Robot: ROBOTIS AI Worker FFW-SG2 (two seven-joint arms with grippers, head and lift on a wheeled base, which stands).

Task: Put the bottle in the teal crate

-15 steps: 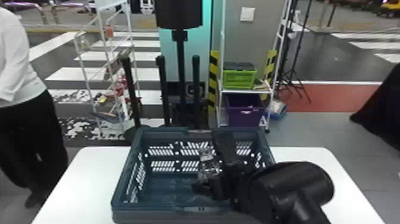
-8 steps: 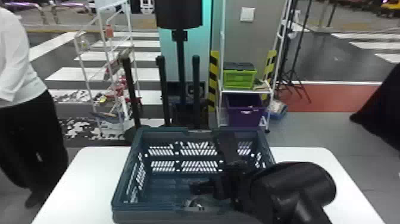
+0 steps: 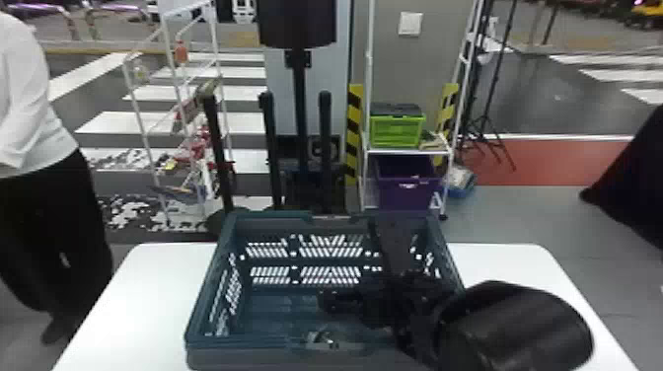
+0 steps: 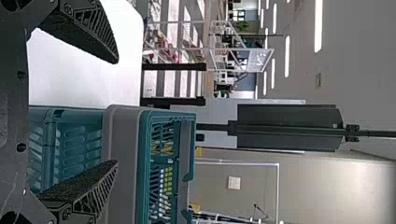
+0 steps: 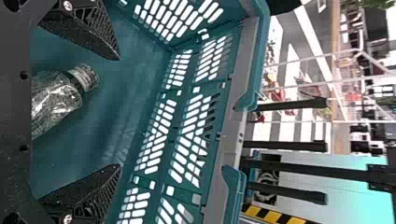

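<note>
The head view looks forward-down, sharing the teal crate (image 3: 237,359) with both closer wrist views.

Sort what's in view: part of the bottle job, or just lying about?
Job:
- teal crate
- bottle inside it
- right gripper, jaws open
- left gripper, jaws open, beside the crate

Lying about:
- green crate
- purple crate beneath it
- black stand

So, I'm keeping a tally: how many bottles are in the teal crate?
1: the clear bottle lies on the floor of the teal crate, toward the robot's side. The right hand covers part of the inside, so another could be hidden.
</note>
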